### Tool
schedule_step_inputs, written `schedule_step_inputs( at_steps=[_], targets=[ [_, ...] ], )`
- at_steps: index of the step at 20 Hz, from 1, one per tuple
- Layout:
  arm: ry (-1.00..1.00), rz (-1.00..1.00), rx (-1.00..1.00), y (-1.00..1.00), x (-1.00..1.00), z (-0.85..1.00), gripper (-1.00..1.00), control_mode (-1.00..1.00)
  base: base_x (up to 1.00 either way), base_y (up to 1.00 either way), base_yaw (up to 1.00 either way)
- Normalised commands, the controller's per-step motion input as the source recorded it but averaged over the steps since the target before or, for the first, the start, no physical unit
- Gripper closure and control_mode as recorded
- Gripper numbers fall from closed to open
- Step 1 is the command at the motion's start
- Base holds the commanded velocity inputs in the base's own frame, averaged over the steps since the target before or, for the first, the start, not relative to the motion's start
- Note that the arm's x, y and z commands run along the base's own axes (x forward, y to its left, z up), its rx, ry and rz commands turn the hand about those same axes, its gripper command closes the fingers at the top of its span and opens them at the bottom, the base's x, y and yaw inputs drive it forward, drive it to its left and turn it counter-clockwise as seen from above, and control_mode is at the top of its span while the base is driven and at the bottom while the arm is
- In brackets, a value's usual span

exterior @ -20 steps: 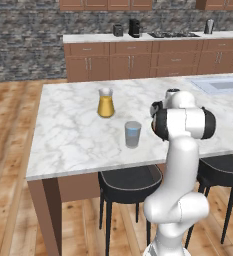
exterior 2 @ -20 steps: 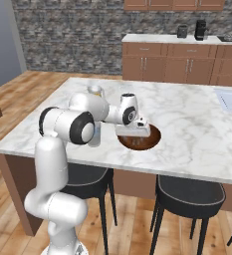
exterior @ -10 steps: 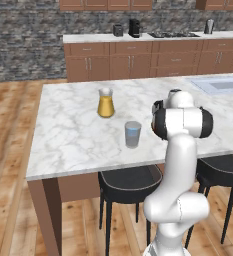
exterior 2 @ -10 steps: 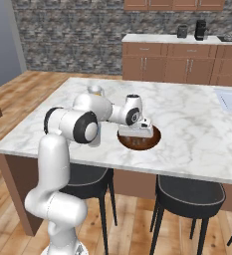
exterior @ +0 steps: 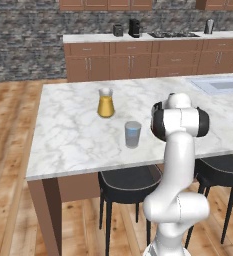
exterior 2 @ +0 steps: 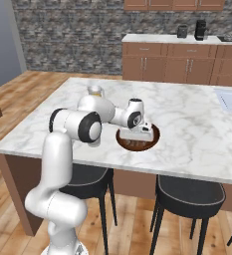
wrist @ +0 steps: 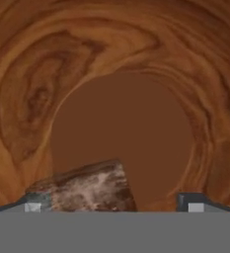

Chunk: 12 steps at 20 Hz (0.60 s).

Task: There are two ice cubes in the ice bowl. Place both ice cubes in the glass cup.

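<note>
Inside the ice bowl (wrist: 136,74) our hand (wrist: 114,206) hung spread, one ice cube (wrist: 89,188) hard against one fingertip (wrist: 33,205); off-centre, we judged, closing could squirt it aside.

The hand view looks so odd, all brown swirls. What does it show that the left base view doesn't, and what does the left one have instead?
The hand view looks straight down into the ice bowl: its wood-grained inner wall, flat bottom, one ice cube lying on it, and a fingertip on either side, spread apart. The left base view instead shows the glass cup, the pitcher of orange liquid and the marble counter, with the arm's white body standing in front of the bowl. The two views share almost nothing beyond the robot itself.
</note>
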Motion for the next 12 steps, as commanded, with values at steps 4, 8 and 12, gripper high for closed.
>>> schedule_step_inputs(
  at_steps=[4,8,12],
  targets=[
    [0.00,0.00,0.03,0.00,0.16,-0.18,-1.00,-1.00,0.00,0.00,0.00],
    [-0.01,0.00,0.04,0.00,0.23,-0.07,-1.00,-1.00,0.00,0.00,0.00],
    [-0.05,0.00,0.06,0.00,0.28,0.00,-1.00,-1.00,0.00,0.00,0.00]
  ],
)
